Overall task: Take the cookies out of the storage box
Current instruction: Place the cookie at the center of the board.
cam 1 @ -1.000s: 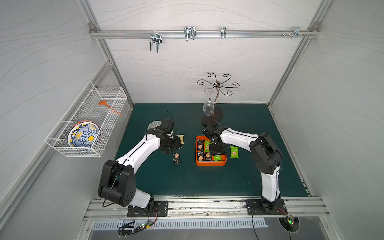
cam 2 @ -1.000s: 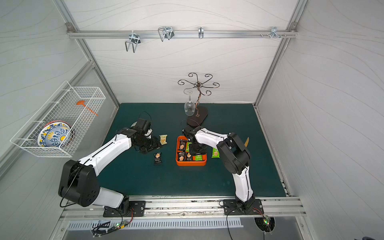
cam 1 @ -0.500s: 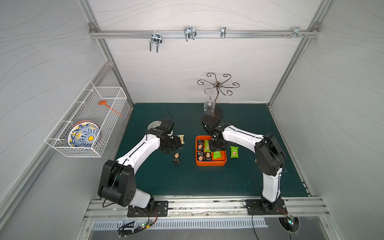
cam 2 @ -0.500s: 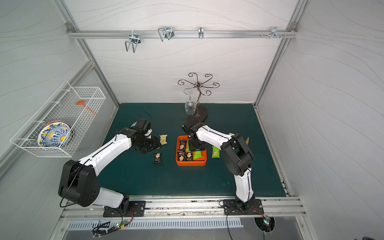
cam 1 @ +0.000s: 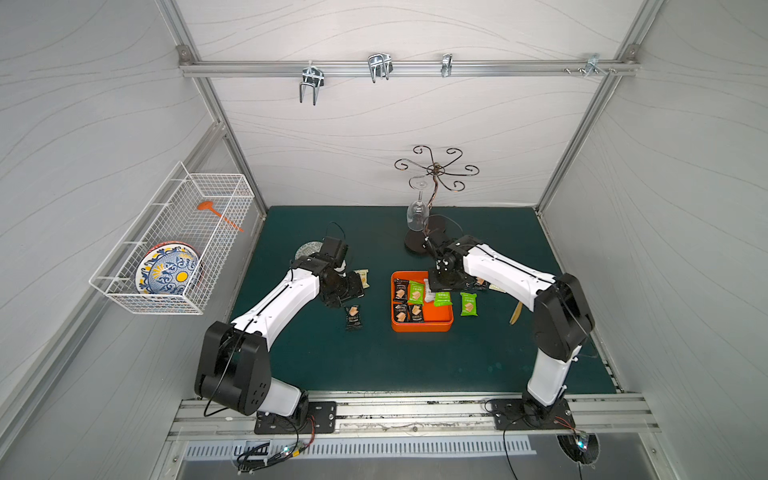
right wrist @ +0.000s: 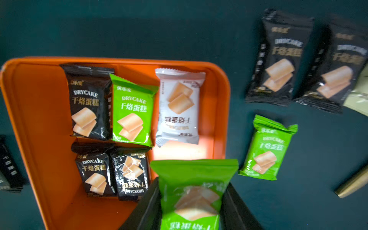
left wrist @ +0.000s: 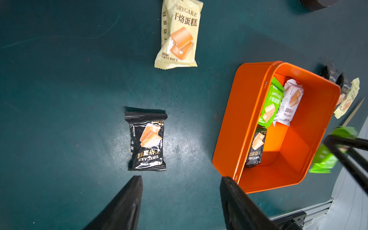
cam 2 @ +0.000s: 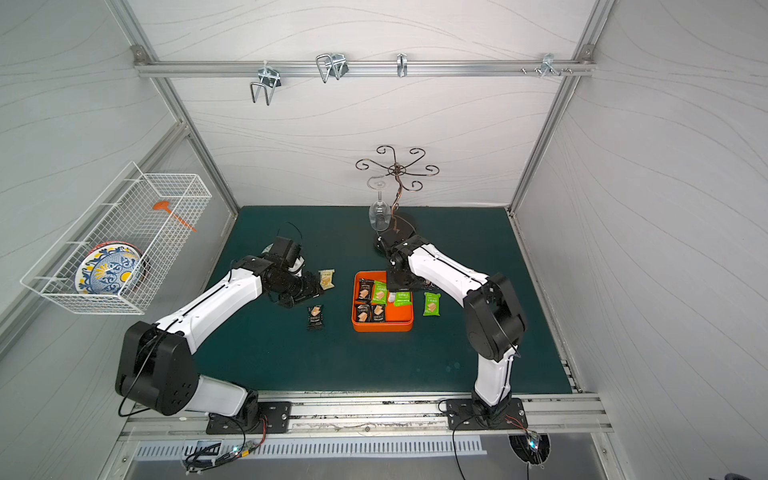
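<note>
The orange storage box (cam 1: 422,328) (right wrist: 39,139) sits mid-table and holds several cookies: black, green and white packets (right wrist: 177,107). My right gripper (right wrist: 191,191) is shut on a green cookie packet (right wrist: 194,179) (cam 1: 442,298), held just above the box's far right part. My left gripper (left wrist: 181,179) (cam 1: 351,291) is open and empty over the mat left of the box. A black packet (left wrist: 147,139) and a pale yellow one (left wrist: 179,35) lie near the left gripper. To the right of the box lie a green packet (right wrist: 266,149) and two black ones (right wrist: 278,59).
A metal glass rack (cam 1: 432,199) with a hanging wine glass (cam 1: 417,216) stands just behind the box. A wooden stick (cam 1: 515,312) lies right of the box, under the right arm. A white wire basket (cam 1: 174,249) with a plate hangs on the left wall.
My right gripper has lifted slightly and shifted toward the box's far right side with the green packet in it. The left arm has not moved.
</note>
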Motion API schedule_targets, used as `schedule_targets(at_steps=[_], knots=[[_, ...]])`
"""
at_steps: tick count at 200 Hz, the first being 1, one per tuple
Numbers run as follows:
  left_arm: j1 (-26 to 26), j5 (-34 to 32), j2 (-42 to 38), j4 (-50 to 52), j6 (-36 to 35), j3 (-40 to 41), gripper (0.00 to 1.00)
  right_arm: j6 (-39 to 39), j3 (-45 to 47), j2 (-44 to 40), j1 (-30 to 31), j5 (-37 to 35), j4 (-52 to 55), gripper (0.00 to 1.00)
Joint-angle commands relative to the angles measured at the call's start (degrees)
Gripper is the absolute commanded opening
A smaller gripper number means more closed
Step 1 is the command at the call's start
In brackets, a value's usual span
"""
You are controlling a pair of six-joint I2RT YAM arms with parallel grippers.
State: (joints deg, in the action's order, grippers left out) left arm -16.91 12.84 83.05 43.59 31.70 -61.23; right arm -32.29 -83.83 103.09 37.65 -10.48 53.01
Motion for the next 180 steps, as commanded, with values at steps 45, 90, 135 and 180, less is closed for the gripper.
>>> schedule_targets(at_steps=[45, 90, 135, 180], knots=[[0.3, 1.4, 1.1, 1.4, -0.6, -3.4, 0.67, 5.9, 11.7, -8.6, -14.1, 0.2, -2.9, 0.46], [0.3, 1.5, 2.2, 1.9, -0.2, -4.7, 0.66, 7.5, 18.0, -9.0, -21.3, 1.3, -7.6, 0.46], [0.3, 1.0, 2.4, 2.5, -0.2, -5.6, 0.66, 7.6, 21.0, -6.5, -22.5, 2.2, -11.1, 0.47], [0.3, 0.8, 2.4, 3.0, -0.2, -5.7, 0.66, 7.4, 21.5, -3.7, -22.5, 2.2, -13.0, 0.47]])
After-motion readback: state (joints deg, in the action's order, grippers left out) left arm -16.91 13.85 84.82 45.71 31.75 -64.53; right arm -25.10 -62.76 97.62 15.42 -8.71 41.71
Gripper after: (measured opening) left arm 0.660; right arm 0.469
